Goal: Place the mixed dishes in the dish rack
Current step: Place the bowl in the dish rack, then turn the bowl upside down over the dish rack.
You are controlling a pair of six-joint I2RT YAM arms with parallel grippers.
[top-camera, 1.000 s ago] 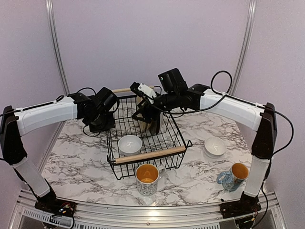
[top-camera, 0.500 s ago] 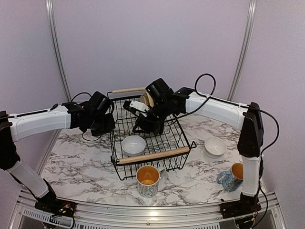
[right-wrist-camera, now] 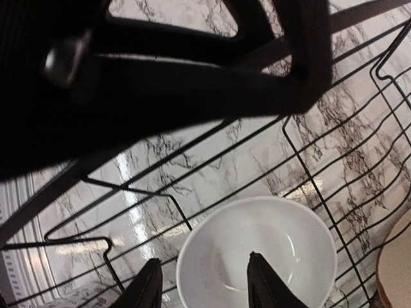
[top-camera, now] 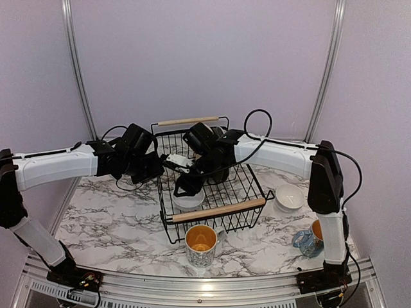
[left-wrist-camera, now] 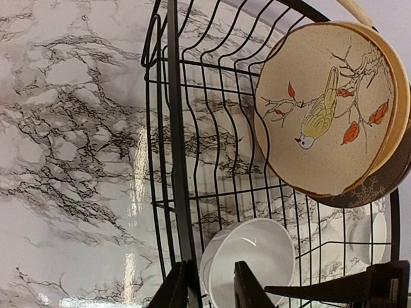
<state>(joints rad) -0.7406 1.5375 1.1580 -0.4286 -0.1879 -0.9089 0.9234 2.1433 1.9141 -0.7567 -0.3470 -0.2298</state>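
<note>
From above, the dish rack point(top-camera: 218, 210) sits skewed mid-table. Bare table point(top-camera: 109, 212) lies open at its 8 o'clock, and a mug point(top-camera: 200, 244) stands just beside its near edge at 6. A white bowl point(top-camera: 289, 196) stands at 3. A second mug point(top-camera: 307, 240) at 4 is half hidden behind the right arm, which also covers much of the rack's far half. The left claw point(top-camera: 156, 172) is at the rack's 9 o'clock wall, and the right claw point(top-camera: 184, 190) reaches inside.

From the left wrist, the left claw stands partly open astride the wall wire; whether it touches is unclear. A tan bird plate point(left-wrist-camera: 321, 109) leans at 2 o'clock, with a dark plate point(left-wrist-camera: 379, 189) edge behind it. An inner bowl point(left-wrist-camera: 257, 256) lies at 5.

From the right wrist, a blurred black shape blocks 12 o'clock. The right claw stands open astride the inner bowl's rim, one finger outside and one over the hollow; contact is unclear.
</note>
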